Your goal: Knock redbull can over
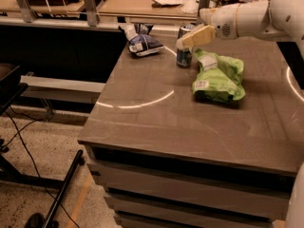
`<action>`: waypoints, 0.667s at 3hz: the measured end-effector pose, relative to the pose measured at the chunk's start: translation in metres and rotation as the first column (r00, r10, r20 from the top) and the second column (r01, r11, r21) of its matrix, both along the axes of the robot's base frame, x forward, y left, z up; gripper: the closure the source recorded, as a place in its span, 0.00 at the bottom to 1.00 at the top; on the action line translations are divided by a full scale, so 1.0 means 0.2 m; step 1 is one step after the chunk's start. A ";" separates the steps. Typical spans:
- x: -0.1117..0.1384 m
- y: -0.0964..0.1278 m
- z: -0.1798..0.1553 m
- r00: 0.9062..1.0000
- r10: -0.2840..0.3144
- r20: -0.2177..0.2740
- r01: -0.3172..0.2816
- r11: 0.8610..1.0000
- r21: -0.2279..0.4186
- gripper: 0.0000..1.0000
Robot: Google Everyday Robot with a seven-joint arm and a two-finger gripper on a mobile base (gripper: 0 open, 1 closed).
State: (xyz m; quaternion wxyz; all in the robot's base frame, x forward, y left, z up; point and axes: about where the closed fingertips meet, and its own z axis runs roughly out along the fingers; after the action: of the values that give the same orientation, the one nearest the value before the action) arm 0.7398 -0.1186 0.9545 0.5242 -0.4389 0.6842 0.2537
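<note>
Dim, warm light — arc-shaped glare on table [156,127], gripper [192,36] pale-lit at redbull can [184,57].

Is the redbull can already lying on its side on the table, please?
No, the redbull can stands upright beside the green bag, with the hand right at its upper part.

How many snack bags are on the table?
2: the green bag right of the redbull can, the blue-and-white bag far left. The gripper is at the can's top.
</note>
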 end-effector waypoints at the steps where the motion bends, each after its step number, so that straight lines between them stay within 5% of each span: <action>1: 0.03 0.01 -0.06 1.000 -0.004 0.006 0.003 1.000 0.024 0.00; 2: 0.04 0.00 -0.10 1.000 -0.008 0.012 0.008 0.999 0.051 0.13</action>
State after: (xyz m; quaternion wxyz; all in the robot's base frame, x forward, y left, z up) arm 0.7475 -0.1191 0.9350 0.5407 -0.4242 0.6759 0.2663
